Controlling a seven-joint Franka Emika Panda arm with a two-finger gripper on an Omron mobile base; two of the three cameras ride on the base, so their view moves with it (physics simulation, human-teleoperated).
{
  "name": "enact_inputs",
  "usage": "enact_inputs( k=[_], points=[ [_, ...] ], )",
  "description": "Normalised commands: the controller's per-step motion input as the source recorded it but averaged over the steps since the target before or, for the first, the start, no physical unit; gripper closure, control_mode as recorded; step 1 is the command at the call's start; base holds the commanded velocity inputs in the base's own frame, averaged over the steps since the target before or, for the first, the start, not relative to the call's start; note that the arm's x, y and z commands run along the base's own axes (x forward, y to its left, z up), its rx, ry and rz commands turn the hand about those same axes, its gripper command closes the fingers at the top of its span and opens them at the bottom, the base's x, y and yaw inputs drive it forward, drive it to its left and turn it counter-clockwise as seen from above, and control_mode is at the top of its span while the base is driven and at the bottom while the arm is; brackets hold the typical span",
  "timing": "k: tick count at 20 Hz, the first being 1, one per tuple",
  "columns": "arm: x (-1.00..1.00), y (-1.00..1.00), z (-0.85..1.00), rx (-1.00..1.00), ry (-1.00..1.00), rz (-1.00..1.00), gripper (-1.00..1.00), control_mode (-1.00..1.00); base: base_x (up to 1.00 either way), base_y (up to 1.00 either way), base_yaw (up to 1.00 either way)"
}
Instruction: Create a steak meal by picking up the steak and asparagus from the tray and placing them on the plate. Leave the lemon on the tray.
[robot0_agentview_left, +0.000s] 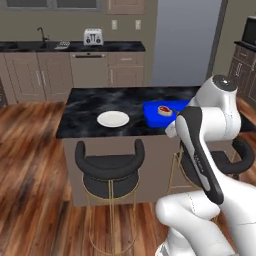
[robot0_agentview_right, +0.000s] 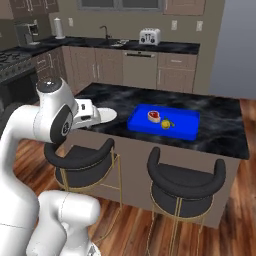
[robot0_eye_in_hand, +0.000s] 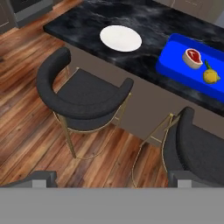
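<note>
The gripper (robot0_eye_in_hand: 109, 181) hangs above the wooden floor (robot0_eye_in_hand: 26, 109) in front of the island; its two dark fingertips (robot0_eye_in_hand: 37, 178) stand wide apart with nothing between them. Below it two black stools (robot0_eye_in_hand: 83, 94) with thin gold legs stand against the near side of the island.

The island top (robot0_agentview_right: 220, 115) is black marbled stone. The plate (robot0_eye_in_hand: 120, 38), round, white and bare, lies near its near edge, toward the left end. The tray (robot0_agentview_right: 185, 125), bright blue and rectangular, lies to the right of the plate, apart from it, its long axis along the island's near edge.

The steak (robot0_agentview_right: 154, 116) lies in the left half of the tray, a small red-pink slab with a pale rim. The lemon (robot0_agentview_right: 165, 123), yellow and oval, sits just beside it on the right. A thin green stalk, the asparagus (robot0_eye_in_hand: 207, 66), touches the lemon's far side; its direction is too small to tell.

Behind, a counter (robot0_agentview_right: 165, 47) carries a toaster (robot0_agentview_right: 149, 36) and sink (robot0_agentview_right: 112, 42).
</note>
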Motion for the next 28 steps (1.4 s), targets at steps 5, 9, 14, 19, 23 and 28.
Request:
enact_inputs(
  k=[5,9,14,19,23,28],
  points=[
    [0.0,0.0,0.0,0.0,0.0,0.0,-1.0,1.0,0.33,-0.09,0.27],
    [0.0,0.0,0.0,0.0,0.0,0.0,-1.0,1.0,0.4,-0.3,0.19],
    [0.0,0.0,0.0,0.0,0.0,0.0,-1.0,1.0,0.45,-0.37,0.14],
    [0.0,0.0,0.0,0.0,0.0,0.0,-1.0,1.0,0.46,-0.44,0.13],
    [0.0,0.0,0.0,0.0,0.0,0.0,-1.0,1.0,0.46,-0.52,0.1],
    [0.0,0.0,0.0,0.0,0.0,0.0,-1.0,1.0,0.46,-0.6,0.09]
  ],
)
